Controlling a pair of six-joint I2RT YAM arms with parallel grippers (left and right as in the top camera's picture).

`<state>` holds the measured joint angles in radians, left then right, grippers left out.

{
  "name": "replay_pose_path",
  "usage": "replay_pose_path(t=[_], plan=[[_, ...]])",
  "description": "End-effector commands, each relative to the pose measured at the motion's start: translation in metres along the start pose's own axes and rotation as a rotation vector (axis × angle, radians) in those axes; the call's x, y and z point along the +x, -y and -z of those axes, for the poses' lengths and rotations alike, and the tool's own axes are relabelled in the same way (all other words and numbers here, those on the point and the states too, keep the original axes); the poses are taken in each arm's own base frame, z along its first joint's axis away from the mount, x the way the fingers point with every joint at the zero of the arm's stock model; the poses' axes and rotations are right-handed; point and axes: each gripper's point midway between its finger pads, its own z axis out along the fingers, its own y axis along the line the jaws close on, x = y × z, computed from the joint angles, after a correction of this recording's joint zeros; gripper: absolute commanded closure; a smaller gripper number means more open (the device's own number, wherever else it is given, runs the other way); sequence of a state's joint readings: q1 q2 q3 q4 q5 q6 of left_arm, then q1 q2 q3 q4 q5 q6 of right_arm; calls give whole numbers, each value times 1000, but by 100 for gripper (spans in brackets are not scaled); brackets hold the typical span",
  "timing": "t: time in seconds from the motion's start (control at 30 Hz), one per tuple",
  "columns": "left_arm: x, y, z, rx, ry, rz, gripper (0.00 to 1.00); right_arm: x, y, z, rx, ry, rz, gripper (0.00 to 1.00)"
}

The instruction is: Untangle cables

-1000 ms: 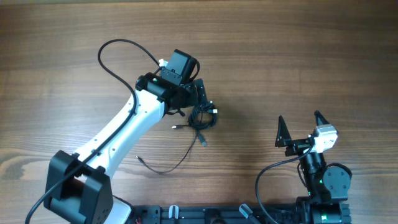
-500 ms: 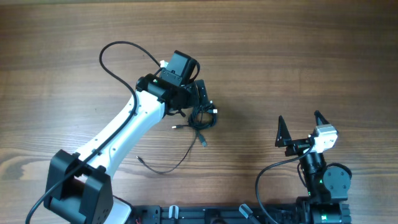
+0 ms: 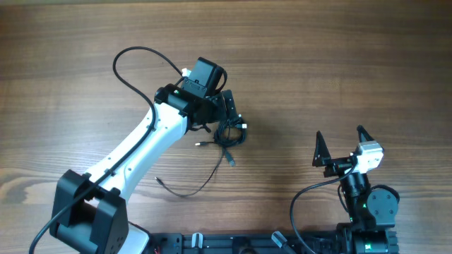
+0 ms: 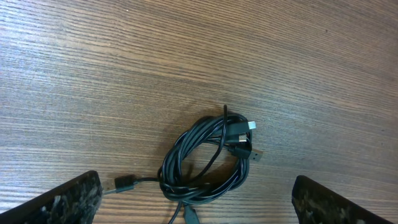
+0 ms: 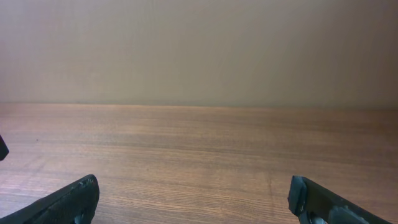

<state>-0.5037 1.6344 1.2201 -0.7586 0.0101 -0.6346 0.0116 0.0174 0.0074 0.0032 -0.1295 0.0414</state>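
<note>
Thin black flexible cables [image 4: 208, 158] lie coiled on the brown wooden bench [image 4: 93, 74], lower centre of the left wrist frame, before the left gripper [image 4: 198, 200], which is wide open and empty. They look light and limp (probably springy), best pinched near the free plug end [image 4: 124, 183].

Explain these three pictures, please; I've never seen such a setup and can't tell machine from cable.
Two robot arms work at a wooden table. The overhead picture looks straight down: the white left arm reaches to mid-table, and the right arm sits folded near the front edge. The other two come from cameras on each wrist; the dark corners are that arm's own jaws. On the table lies a coiled bundle of thin black cables, one strand trailing toward the front. The left arm's jaws stand open over the bundle, not gripping it. The right arm's jaws are open too, facing bare wood and a wall. Nothing is held.
</note>
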Motion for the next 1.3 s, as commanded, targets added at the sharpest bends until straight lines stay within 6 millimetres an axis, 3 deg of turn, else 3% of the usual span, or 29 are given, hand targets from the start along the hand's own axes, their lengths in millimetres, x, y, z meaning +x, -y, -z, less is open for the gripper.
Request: replay_pose_path(t=[0.0, 0.6, 0.8, 1.0, 1.1, 1.13, 1.2, 1.27], plan=[[3, -2, 3, 5, -6, 10, 0, -2, 2, 0, 14, 11, -12, 0], [-9, 9, 4, 47, 42, 12, 0, -2, 2, 0, 14, 11, -12, 0], [-10, 12, 3, 59, 48, 106, 0, -2, 2, 0, 14, 11, -12, 0], [1, 17, -7, 44, 15, 86, 0, -2, 2, 0, 14, 11, -12, 0], [16, 14, -15, 5, -34, 198, 0, -2, 2, 0, 14, 11, -12, 0], [20, 12, -17, -10, -47, 236, 2, -2, 2, 0, 14, 11, -12, 0], [32, 7, -19, -55, -81, 369, 15, -2, 2, 0, 14, 11, -12, 0], [38, 5, -21, -78, -94, 456, 17, -2, 2, 0, 14, 11, -12, 0]])
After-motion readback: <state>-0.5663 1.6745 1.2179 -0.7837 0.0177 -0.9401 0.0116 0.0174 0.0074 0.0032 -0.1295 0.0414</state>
